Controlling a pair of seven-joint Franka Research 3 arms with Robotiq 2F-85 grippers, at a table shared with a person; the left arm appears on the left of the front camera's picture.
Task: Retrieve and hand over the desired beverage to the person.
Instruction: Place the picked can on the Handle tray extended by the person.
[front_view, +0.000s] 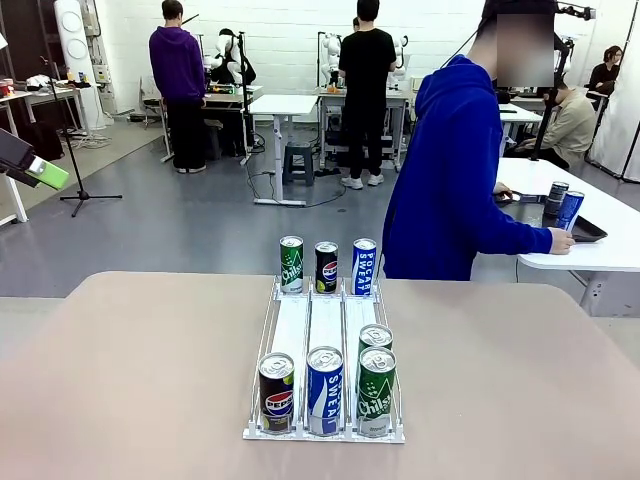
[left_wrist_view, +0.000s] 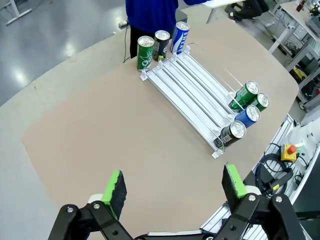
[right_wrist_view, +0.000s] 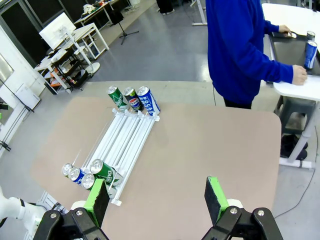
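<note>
A white three-lane rack (front_view: 325, 325) lies mid-table with beverage cans at both ends. At its far end stand a green Chilsung can (front_view: 290, 264), a black Pepsi can (front_view: 326, 267) and a blue Pocari Sweat can (front_view: 364, 266). At the near end are a Pepsi can (front_view: 276, 392), a Pocari Sweat can (front_view: 325, 390) and two green cans (front_view: 376, 392) in line. The person (front_view: 445, 180) in a blue hoodie stands at the far edge, turned toward a side table, one hand on a blue can (front_view: 569, 210). My left gripper (left_wrist_view: 175, 185) hangs open high above the table. My right gripper (right_wrist_view: 157, 197) is open too, also well above it.
The beige table (front_view: 130, 380) has wide bare areas left and right of the rack. A white side table (front_view: 600, 250) with a dark tray and cans stands at the right. Two other people stand at benches far behind.
</note>
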